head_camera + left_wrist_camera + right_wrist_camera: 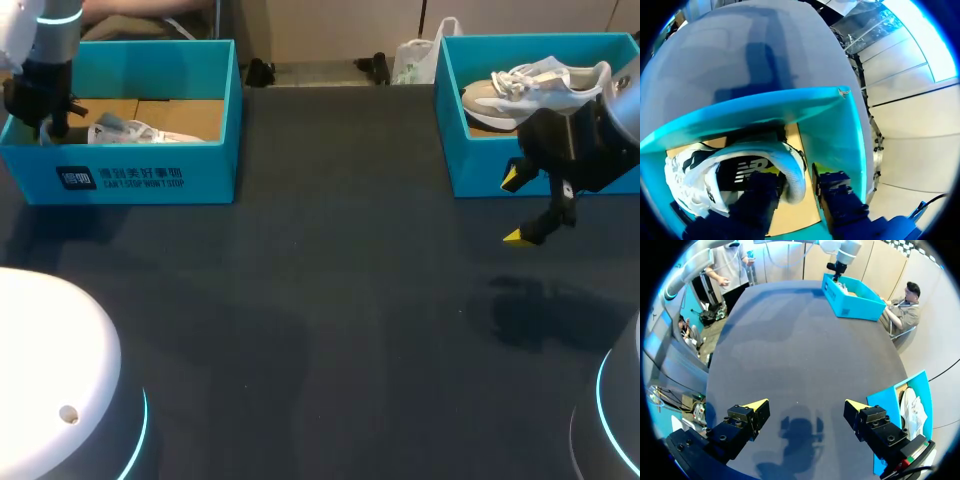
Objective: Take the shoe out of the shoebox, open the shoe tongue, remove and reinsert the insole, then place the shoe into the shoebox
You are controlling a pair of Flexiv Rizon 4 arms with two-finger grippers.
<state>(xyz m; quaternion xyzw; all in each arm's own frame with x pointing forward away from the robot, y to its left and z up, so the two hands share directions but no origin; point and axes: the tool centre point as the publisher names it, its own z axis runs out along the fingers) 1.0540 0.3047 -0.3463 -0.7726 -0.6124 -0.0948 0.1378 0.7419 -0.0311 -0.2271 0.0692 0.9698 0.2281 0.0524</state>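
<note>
Right gripper [513, 208] hangs released over the table [320, 300] by its right edge, just before the right box [455, 150] holding the right shoe [530, 90]. At the far left corner, left gripper [796, 174] is down in the left box [150, 180] at the left shoe [695, 175]; whether it grasps the shoe, I cannot tell.

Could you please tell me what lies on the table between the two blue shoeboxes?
Nothing: the head view shows bare dark table between the left shoebox and the right shoebox.
</note>
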